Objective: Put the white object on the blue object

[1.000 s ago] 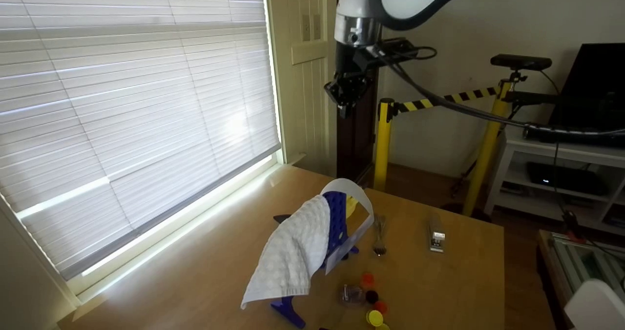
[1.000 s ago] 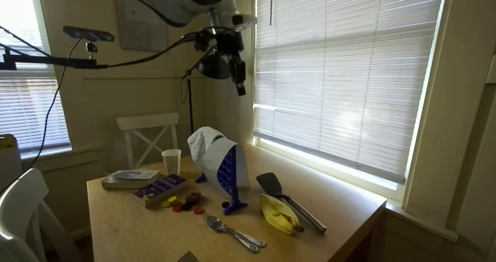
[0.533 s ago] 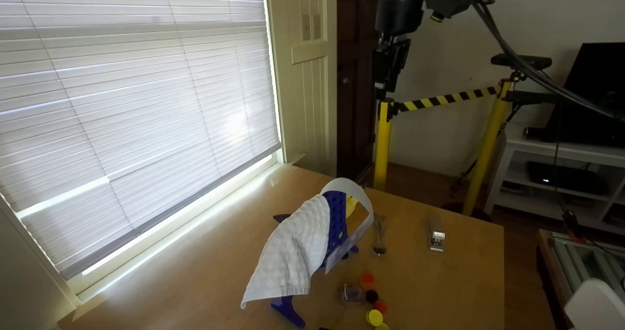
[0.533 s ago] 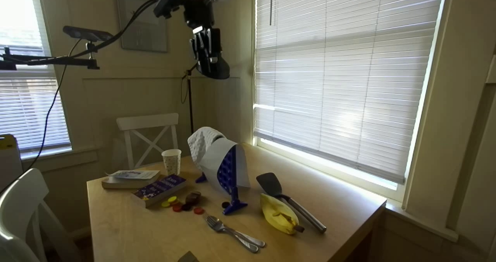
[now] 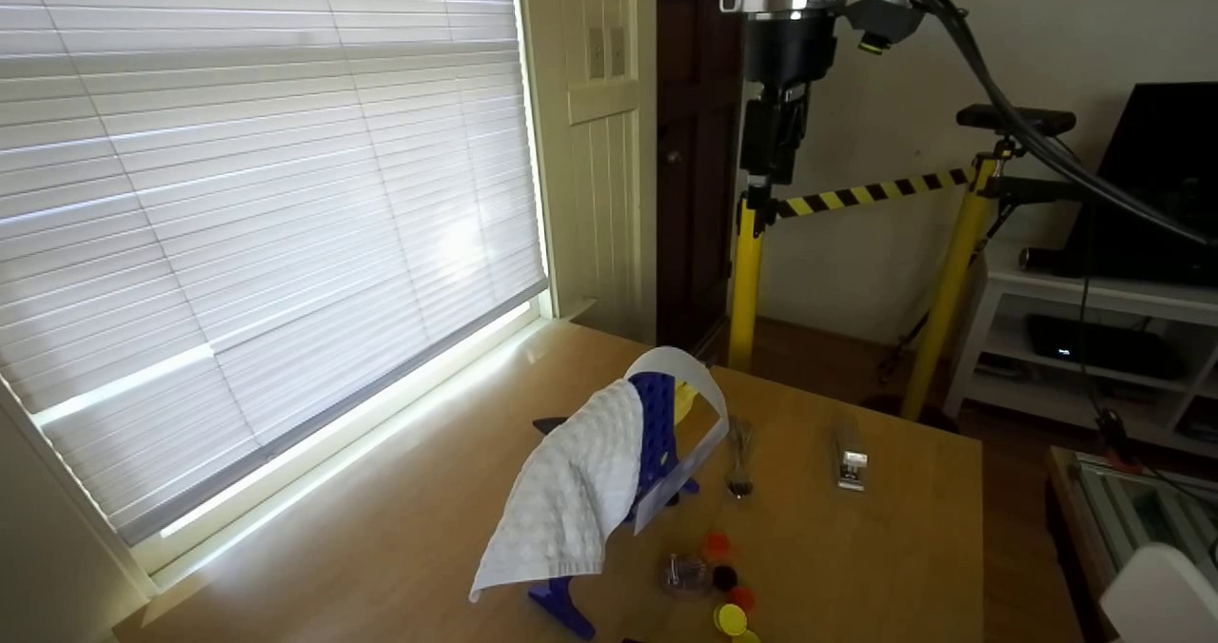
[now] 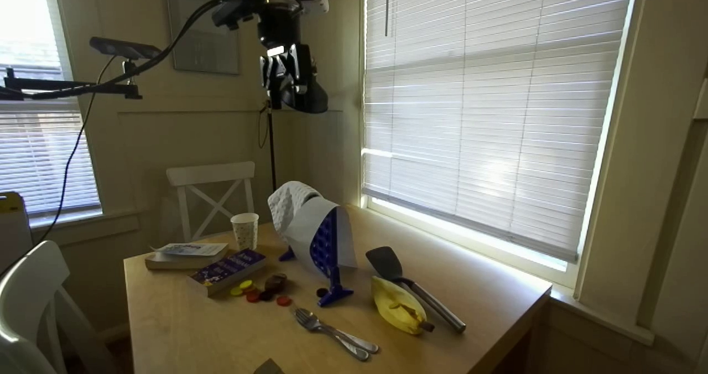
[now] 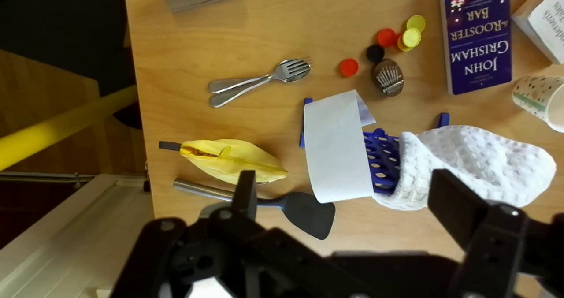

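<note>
The white object could be either the white cloth (image 7: 493, 157) or the white paper strip (image 7: 337, 152), and I cannot tell which is meant; both lie over the blue frame (image 7: 382, 161), which stands upright on the table (image 7: 176, 68). With that frame as the centre of a dial in the wrist view and twelve at the top edge, the cloth covers its three o'clock part and hangs past it, while the paper arches over toward nine; a band of bare blue shows between them. Farther out, the thumb piano (image 7: 387, 76) sits at twelve, with red, black and yellow counters (image 7: 387, 38) around and beyond it. The paperback (image 7: 478, 38) is at one, the paper cup (image 7: 534, 94) at two, the spoon and fork (image 7: 284, 72) at ten, the banana pouch (image 7: 235, 157) at nine and the spatula (image 7: 308, 212) at eight. Well above all this in both exterior views hangs the gripper (image 7: 343, 185), released, its fingers spread wide with nothing between them. I judge the placing finished whichever white piece was wanted, leaving only the retreat; the next move likely calls for no new grasp, just keeping clear of the paper, which looks easily knocked loose.
</note>
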Robot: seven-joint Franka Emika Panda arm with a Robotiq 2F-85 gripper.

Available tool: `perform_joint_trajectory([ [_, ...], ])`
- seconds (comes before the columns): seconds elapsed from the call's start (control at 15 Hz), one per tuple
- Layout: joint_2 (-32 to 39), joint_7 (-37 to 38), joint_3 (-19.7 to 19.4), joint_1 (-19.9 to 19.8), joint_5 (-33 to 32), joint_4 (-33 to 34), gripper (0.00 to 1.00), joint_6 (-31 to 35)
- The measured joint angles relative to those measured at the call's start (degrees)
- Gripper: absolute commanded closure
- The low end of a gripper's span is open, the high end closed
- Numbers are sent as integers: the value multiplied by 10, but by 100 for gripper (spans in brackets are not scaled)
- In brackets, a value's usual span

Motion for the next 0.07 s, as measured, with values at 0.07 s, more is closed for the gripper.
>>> perform_joint_trajectory([
  [0.07, 0, 0, 0, 0, 0, 0, 0, 0],
])
